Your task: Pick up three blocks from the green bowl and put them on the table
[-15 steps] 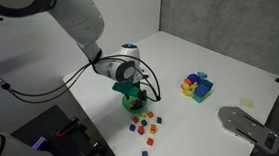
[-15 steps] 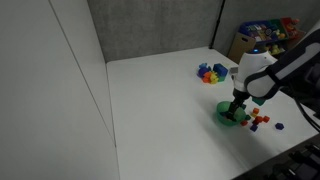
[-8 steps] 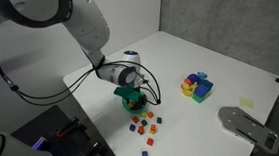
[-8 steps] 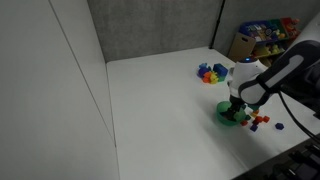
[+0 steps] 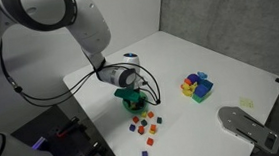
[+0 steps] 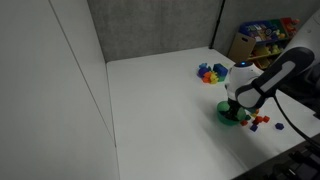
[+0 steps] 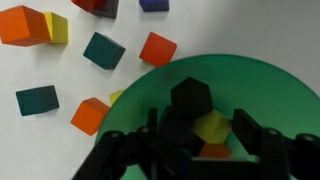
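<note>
— Black two-fingered tool (image 7: pixel 205 130) is down inside the small round bright green bowl (image 7: pixel 290 95), see? Its fingers are spread, and nothing is pinched between them.
— What's under it?
— From the wrist view, a tiny yellow cube (image 7: pixel 212 125) lies right between the fingers. A dark cube (image 7: pixel 190 97) sits just beyond it, and a bit of an orange one (image 7: pixel 215 152) shows beside the yellow. All three are in the bowl.
— And the bowl itself?
— It's standing on the big white flat bench (image 5: pixel 228 53), with the white robot arm (image 5: pixel 80 27) bending down to it.
— Any cubes out on the bench?
— A scatter of small coloured cubes (image 5: pixel 143 125) lies just beside the bowl. Close up I make out an orange cube (image 7: pixel 22 25) touching a yellow one (image 7: pixel 57 28), two dark teal cubes (image 7: pixel 104 50) and a red-orange cube (image 7: pixel 157 48).
— That bigger thing?
— Blue-yellow-red-green block cluster (image 5: pixel 195 85), well apart from the bowl, nearer the dark grey wall panel (image 5: pixel 224 6).
</note>
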Robot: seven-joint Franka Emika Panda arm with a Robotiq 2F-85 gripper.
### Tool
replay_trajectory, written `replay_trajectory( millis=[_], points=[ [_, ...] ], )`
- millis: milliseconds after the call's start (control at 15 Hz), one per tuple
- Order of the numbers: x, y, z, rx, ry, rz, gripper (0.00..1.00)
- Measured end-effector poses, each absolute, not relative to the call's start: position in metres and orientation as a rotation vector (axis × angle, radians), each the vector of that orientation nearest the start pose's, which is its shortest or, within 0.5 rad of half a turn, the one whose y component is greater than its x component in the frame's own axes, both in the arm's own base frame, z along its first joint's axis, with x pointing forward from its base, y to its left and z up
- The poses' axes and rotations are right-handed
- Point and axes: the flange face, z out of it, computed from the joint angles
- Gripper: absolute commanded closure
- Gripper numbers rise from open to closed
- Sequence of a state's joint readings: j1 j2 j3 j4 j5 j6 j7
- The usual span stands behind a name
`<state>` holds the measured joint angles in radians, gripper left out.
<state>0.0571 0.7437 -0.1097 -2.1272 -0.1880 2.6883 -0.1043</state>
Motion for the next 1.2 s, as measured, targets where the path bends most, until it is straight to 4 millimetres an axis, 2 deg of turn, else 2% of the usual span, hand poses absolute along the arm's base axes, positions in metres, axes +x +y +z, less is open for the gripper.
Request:
replay_trajectory(
  millis=[133,467,600,800,1200],
  points=[
    [0.524,-0.026,0.041,-3.229,-0.414,0.32,0.69],
    [0.525,-0.023,0.043,-3.231,-0.421,0.328,0.69],
    [0.528,-0.022,0.049,-3.234,-0.42,0.333,0.69],
    [0.535,-0.022,0.071,-3.243,-0.411,0.33,0.69],
    [0.545,-0.031,0.129,-3.265,-0.361,0.337,0.69]
  ],
)
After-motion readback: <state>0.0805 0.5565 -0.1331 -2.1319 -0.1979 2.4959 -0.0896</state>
